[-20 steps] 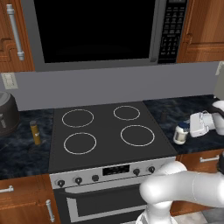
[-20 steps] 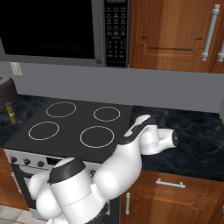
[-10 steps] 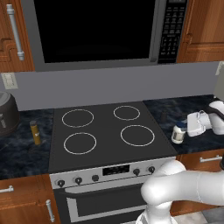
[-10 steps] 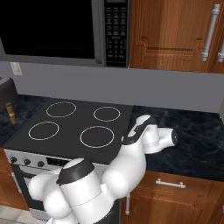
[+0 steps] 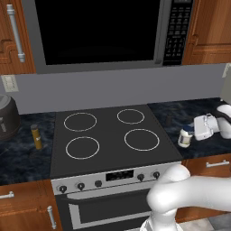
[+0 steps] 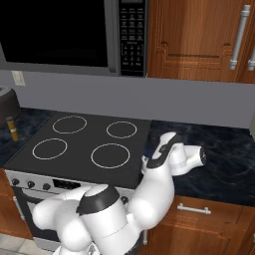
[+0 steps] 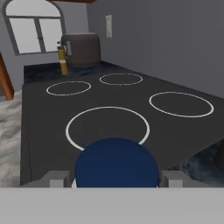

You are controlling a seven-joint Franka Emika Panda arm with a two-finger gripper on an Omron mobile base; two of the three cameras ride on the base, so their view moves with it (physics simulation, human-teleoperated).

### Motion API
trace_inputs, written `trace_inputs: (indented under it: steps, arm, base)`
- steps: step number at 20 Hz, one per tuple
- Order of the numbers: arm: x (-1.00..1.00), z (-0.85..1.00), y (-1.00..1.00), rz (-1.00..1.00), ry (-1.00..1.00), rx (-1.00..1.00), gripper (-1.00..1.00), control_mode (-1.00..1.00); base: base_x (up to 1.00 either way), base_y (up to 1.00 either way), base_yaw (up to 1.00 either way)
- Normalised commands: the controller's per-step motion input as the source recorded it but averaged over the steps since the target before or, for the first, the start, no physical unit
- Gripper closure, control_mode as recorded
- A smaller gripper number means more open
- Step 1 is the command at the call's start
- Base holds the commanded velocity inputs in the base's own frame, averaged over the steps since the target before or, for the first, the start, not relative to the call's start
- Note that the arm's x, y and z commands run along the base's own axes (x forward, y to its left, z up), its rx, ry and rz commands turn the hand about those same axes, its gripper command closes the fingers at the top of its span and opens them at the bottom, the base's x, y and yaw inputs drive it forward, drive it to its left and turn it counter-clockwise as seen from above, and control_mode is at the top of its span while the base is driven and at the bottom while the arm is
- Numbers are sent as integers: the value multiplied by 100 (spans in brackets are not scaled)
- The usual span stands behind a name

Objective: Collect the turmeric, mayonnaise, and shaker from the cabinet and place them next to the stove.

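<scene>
Turmeric (image 5: 36,136) is on the counter (image 5: 18,158) left of the stove (image 5: 108,135), a slim yellowish bottle. My tool (image 5: 193,134) sits right of the smooth black glass, half-open around the squat white mayonnaise (image 5: 184,137), blue lid (image 7: 115,162). I reckon: set it flat on the dark marbled stone, release gently, pull straight back.

Glossy white arm (image 6: 154,194), dark joints

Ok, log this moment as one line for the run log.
hand: around mayonnaise, grip unclear | mayonnaise: on counter, right of stove | turmeric: on counter, left of stove | shaker: not placed
</scene>
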Motion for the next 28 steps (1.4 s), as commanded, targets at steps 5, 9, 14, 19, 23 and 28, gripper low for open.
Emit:
trace_inputs:
  steps: [5,9,14,19,23,28]
  arm:
    - [9,-11,-11,1,0,0,100,-100]
    - [14,-22,0,1,0,0,100,-100]
    - [16,-30,0,0,0,0,100,-100]
    - [7,-31,0,0,0,-1,-100,-100]
    - [-4,-5,-2,0,0,0,-100,-100]
    - [-10,13,-1,0,1,0,-100,-100]
  base:
    - [0,0,0]
    - [0,0,0]
    - [0,0,0]
    - [0,0,0]
    - [0,0,0]
    - [0,0,0]
